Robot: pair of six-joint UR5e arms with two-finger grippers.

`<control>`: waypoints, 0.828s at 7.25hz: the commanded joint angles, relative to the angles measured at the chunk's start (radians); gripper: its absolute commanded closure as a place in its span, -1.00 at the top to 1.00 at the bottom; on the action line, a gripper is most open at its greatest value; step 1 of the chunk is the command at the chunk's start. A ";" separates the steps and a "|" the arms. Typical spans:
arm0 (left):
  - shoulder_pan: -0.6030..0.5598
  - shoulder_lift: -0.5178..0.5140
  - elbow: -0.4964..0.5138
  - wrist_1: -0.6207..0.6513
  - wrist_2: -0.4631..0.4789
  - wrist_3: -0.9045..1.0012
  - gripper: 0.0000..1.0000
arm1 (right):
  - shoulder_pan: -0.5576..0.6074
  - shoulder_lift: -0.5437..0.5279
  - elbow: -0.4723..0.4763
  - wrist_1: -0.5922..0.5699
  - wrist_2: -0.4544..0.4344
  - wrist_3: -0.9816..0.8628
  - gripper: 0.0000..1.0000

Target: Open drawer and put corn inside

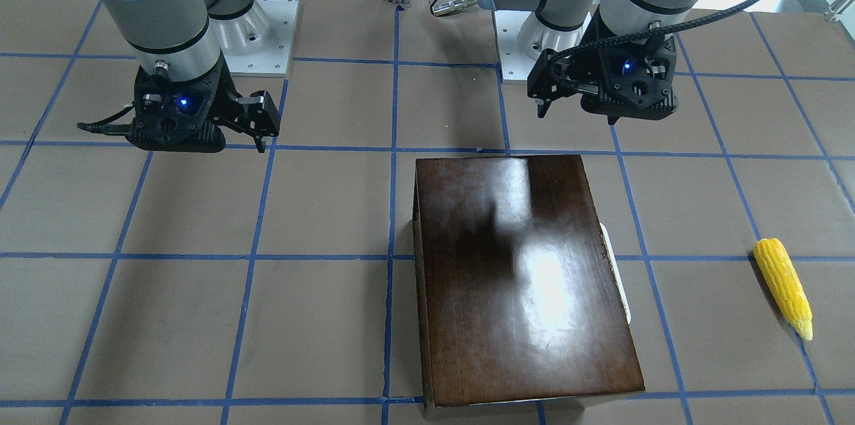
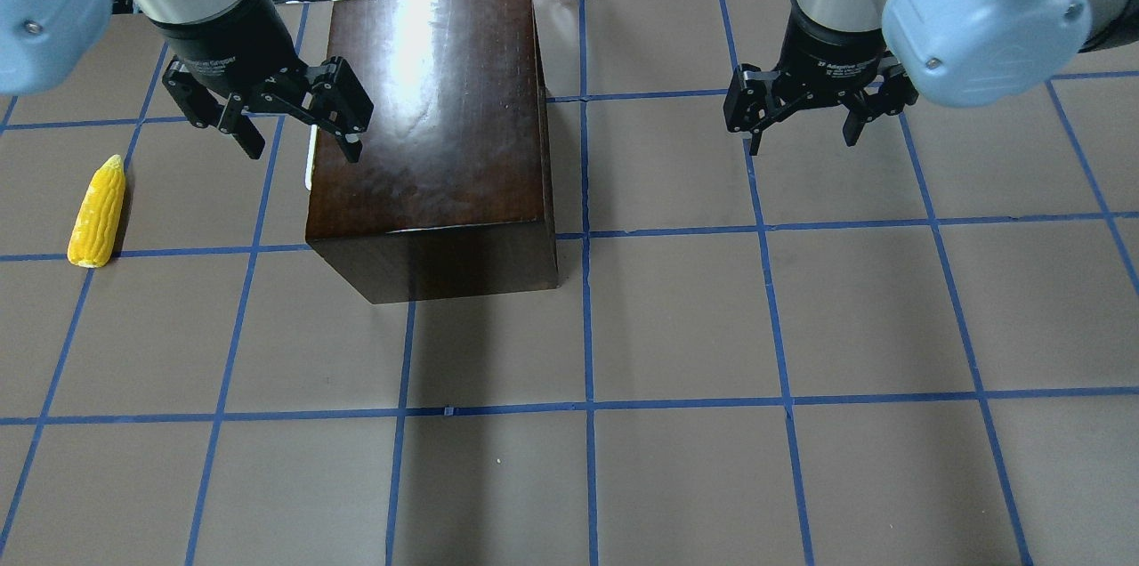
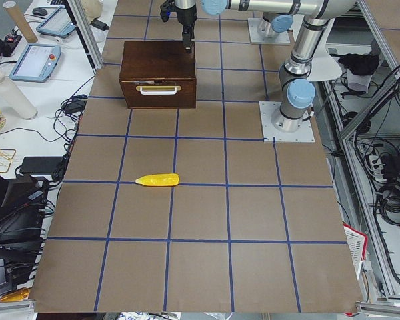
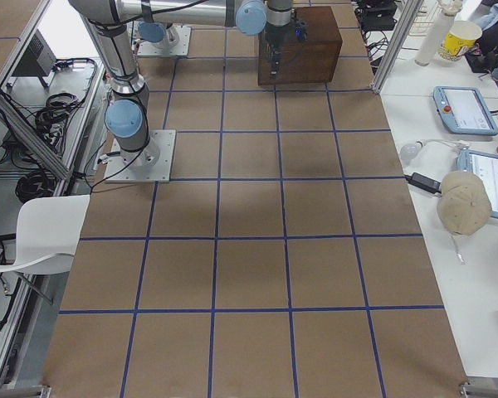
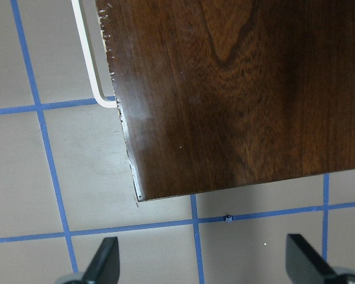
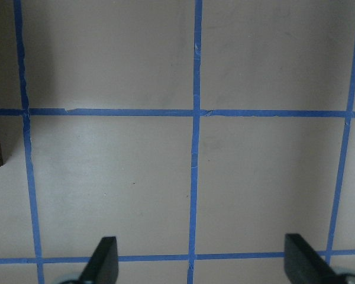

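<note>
The dark glossy wooden box (image 2: 427,121) stands on the table with its drawer shut. The drawer's dark front and whitish handle (image 3: 157,88) face the robot's left. The handle also shows in the overhead view (image 2: 310,161) and the left wrist view (image 5: 89,59). The yellow corn (image 2: 96,212) lies on the table, left of the box and apart from it, and also shows in the front-facing view (image 1: 783,287). My left gripper (image 2: 301,143) is open and empty, hanging above the box's handle-side edge (image 5: 204,266). My right gripper (image 2: 801,139) is open and empty over bare table, right of the box (image 6: 204,266).
The table is covered in brown paper with a blue tape grid (image 2: 587,406). The arm bases (image 1: 267,31) stand at the robot's edge. Side benches hold tablets (image 4: 461,108) and cables.
</note>
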 commanded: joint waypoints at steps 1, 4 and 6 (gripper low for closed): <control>0.002 0.004 -0.001 -0.001 0.001 0.003 1.00 | 0.000 0.001 0.000 -0.001 0.000 0.000 1.00; 0.009 0.013 0.009 -0.001 -0.005 0.004 1.00 | 0.000 0.000 0.000 -0.001 0.000 0.000 1.00; 0.009 0.016 0.013 0.006 0.003 0.001 1.00 | 0.000 0.001 0.000 -0.001 0.000 0.000 1.00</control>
